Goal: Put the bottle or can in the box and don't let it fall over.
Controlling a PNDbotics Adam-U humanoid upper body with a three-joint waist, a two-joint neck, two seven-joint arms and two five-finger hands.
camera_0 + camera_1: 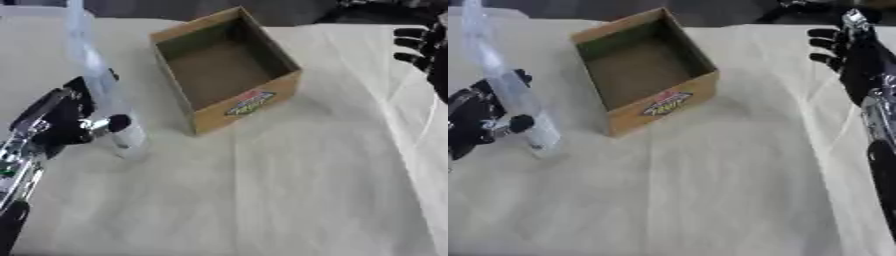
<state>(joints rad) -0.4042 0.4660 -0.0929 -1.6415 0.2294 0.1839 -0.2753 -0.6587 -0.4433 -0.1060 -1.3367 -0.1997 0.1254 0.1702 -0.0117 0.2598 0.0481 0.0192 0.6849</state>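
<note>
A tall clear plastic bottle (pixel 94 75) stands on the table at the left, its base near the box's front left corner. My left hand (pixel 59 120) is shut on it: the thumb lies across the bottle's lower front and the fingers reach round behind it. The open cardboard box (pixel 249 102) sits right of the bottle at the upper middle, empty inside, with a coloured label on its front wall. My right hand (pixel 852 57) hangs at the upper right, away from the box, fingers spread towards the left and holding nothing.
A cream cloth (pixel 289 190) covers the table, with a fold running down the right side. The table's far edge lies just behind the box.
</note>
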